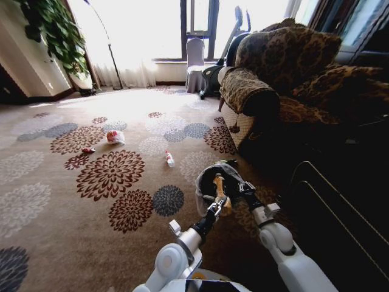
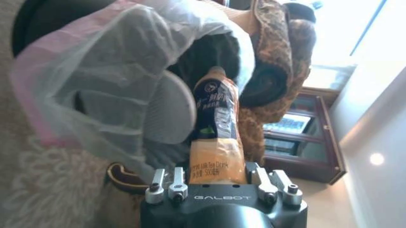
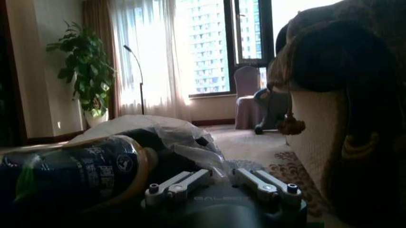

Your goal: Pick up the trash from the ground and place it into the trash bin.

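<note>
Left gripper [image 2: 219, 183] holds bottle [image 2: 216, 128] over trash bin [image 2: 95, 85].

Floor: flowered carpet [image 1: 109, 173] spreading wide | Right: patterned brown sofa [image 1: 285, 79] sitting in shadow | Back: bright window [image 1: 152, 27] pouring daylight through pale curtains | Corner: leafy plant [image 1: 55, 30] hanging over | floor lamp [image 1: 109, 55] standing near.

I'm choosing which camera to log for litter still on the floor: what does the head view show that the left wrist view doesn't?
Head view alone: a crumpled wrapper, a small bottle and a red piece lying on the carpet. Left wrist view alone: the left gripper around a drink bottle, label readable. Both: the bag-lined trash bin and the sofa.
</note>
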Controlling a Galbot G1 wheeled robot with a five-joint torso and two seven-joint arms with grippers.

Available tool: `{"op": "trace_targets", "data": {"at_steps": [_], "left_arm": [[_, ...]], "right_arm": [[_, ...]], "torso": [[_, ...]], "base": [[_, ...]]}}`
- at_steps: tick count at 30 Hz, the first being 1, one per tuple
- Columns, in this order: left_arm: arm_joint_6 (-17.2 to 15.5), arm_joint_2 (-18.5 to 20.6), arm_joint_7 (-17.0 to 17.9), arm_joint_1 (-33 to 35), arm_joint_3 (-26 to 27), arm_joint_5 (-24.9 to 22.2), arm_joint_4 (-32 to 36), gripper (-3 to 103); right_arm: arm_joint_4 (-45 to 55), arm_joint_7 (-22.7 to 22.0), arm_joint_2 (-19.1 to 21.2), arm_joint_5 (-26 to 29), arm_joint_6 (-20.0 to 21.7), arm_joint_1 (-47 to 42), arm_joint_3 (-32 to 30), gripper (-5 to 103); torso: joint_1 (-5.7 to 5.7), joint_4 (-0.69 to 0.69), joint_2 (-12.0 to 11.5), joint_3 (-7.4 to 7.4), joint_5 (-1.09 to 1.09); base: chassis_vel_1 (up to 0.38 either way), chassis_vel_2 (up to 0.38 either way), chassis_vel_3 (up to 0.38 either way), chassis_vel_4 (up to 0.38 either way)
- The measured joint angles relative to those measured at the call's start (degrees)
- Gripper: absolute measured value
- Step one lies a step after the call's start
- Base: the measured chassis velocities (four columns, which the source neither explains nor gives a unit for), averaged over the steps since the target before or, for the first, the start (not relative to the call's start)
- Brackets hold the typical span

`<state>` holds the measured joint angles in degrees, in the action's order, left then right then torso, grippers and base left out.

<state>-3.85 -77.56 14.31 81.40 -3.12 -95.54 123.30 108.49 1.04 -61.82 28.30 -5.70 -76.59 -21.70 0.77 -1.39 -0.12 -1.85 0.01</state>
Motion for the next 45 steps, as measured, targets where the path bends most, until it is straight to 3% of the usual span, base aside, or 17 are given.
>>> {"op": "trace_targets", "data": {"at_steps": [6, 7, 9, 12, 14, 28, 32, 33, 34, 37, 42, 45], "left_arm": [[0.13, 0.35, -2.09, -0.19, 0.18, -0.69, 0.04, 66], [0.10, 0.42, -2.18, -0.19, 0.16, -0.69, 0.00, 78], [0.06, 0.39, -2.23, -0.19, 0.15, -0.70, -0.12, 78], [-0.19, 0.35, -2.61, 0.13, -0.12, -0.27, -0.25, 93], [-0.23, 0.38, -2.68, 0.18, -0.19, -0.07, -0.25, 98], [-1.69, 4.44, -9.16, 1.72, 0.78, 13.03, 2.06, 100], [-1.52, 4.49, -9.53, 2.21, 1.34, 13.98, 2.76, 100], [-1.51, 4.49, -9.82, 2.75, 1.31, 14.20, 3.18, 100], [-1.51, 4.49, -9.82, 2.75, 1.31, 14.20, 3.18, 100], [-1.54, 4.79, -10.87, 4.03, 0.75, 16.14, 3.51, 100], [-1.23, 5.39, -12.82, 5.66, -0.20, 19.62, 3.55, 100], [0.78, 5.99, -17.02, 5.73, 0.77, 26.65, 3.72, 100]], "right_arm": [[-0.33, 0.00, -0.19, -0.22, -0.04, -0.41, -0.06, 0], [-0.39, 0.00, -0.33, -0.32, -0.12, -0.55, -0.07, 0], [-0.39, 0.00, -0.44, -0.41, -0.16, -0.64, -0.07, 0], [-0.29, 0.00, -0.55, -0.59, -0.20, -0.92, -0.07, 0], [-0.25, 0.00, -0.55, -0.59, -0.21, -0.94, -0.08, 0], [1.13, -0.01, -0.64, -0.27, -0.39, -2.51, -1.10, 0], [2.20, -0.02, -1.12, -0.52, 3.21, -3.54, -1.10, 0], [3.85, -0.06, -1.42, 2.89, 7.47, -4.15, -0.72, 0], [3.85, -0.06, -1.42, 2.89, 7.47, -4.15, -0.72, 0], [6.15, 0.06, -1.61, 9.88, 13.16, -4.40, -0.44, 0], [6.25, 0.01, -0.68, 8.79, 13.16, -3.88, -1.24, 0], [6.48, -0.08, -0.27, 7.16, 12.58, -3.94, -1.90, 0]], "torso": [[0.00, 0.00, 0.00, 0.00, 0.00], [0.00, 0.00, 0.00, 0.00, 0.00], [0.00, 0.01, 0.00, 0.00, 0.00], [0.00, 0.01, 0.00, 0.00, 0.00], [0.00, 0.01, 0.00, 0.00, 0.00], [0.00, 0.00, 0.00, 0.00, 0.00], [0.00, 0.01, 0.00, 0.00, -0.01], [0.00, 0.03, 0.00, 0.00, -0.01], [0.00, 0.03, 0.00, 0.00, -0.01], [0.00, -0.02, 0.00, 0.00, 0.00], [0.00, -0.01, 0.00, 0.01, -0.03], [0.00, 0.03, 0.00, 0.00, -0.02]], "base": [[0.000, 0.000, 0.000, 0.000], [0.000, 0.000, 0.000, 0.000], [0.000, 0.000, 0.000, 0.000], [0.000, 0.000, 0.000, 0.000], [0.000, 0.000, 0.000, 0.000], [0.000, 0.000, 0.000, 0.000], [0.000, 0.000, 0.000, 0.000], [0.000, 0.000, 0.000, 0.000], [0.000, 0.000, 0.000, 0.000], [0.000, 0.000, 0.000, 0.000], [0.000, 0.000, 0.000, 0.000], [0.000, 0.000, 0.000, 0.000]]}}
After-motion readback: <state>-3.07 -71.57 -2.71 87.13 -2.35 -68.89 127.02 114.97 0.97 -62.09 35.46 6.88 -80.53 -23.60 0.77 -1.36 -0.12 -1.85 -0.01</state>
